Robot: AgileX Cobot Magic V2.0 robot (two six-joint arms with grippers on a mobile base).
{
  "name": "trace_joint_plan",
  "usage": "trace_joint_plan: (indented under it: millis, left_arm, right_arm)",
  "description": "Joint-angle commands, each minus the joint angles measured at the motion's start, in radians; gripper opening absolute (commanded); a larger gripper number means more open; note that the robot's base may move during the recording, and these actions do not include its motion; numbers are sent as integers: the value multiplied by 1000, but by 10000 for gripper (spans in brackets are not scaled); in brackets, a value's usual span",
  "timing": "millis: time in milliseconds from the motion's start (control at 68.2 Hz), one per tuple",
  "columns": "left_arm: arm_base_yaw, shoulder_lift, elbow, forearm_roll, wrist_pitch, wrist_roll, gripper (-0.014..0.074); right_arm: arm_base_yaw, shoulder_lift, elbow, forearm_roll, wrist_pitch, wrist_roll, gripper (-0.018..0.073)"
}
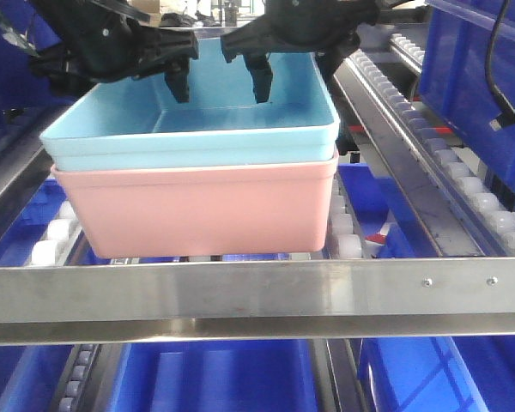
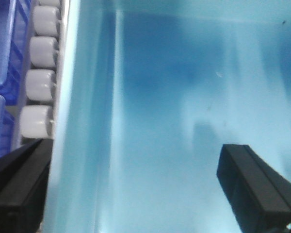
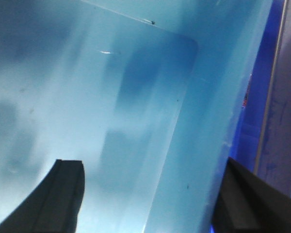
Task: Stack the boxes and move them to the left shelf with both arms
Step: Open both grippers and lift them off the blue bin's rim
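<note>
The light blue box (image 1: 240,129) sits nested inside the salmon pink box (image 1: 197,210). The stack rests between the shelf's white rollers (image 1: 56,232), just behind the steel front bar (image 1: 257,292). My left gripper (image 1: 120,77) is open and straddles the blue box's left wall (image 2: 87,121): one finger (image 2: 19,189) outside, the other (image 2: 257,189) inside. My right gripper (image 1: 296,73) is open astride the right wall (image 3: 218,121), with a finger (image 3: 58,199) inside and a finger (image 3: 247,199) outside. In both wrist views the wall stands nearer the outer finger.
Dark blue ribbed bins sit under the shelf (image 1: 215,378) and at the upper right (image 1: 481,51). A steel rail with a roller lane (image 1: 463,184) runs along the right of the stack. A black cable (image 1: 498,77) hangs over the right bin. Rollers (image 2: 41,87) line the box's left side.
</note>
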Motion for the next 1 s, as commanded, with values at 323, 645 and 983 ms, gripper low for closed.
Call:
trace_joint_plan:
  millis: [323, 645, 983]
  left_arm:
    - [-24, -164, -49, 73, -39, 6, 536]
    - [-24, -178, -49, 112, 50, 6, 536]
    - [-24, -283, -49, 127, 196, 6, 479]
  right_arm:
    - [18, -153, -50, -4, -24, -18, 531]
    - [18, -166, -50, -36, 51, -18, 531]
    - [18, -255, -51, -36, 70, -18, 341]
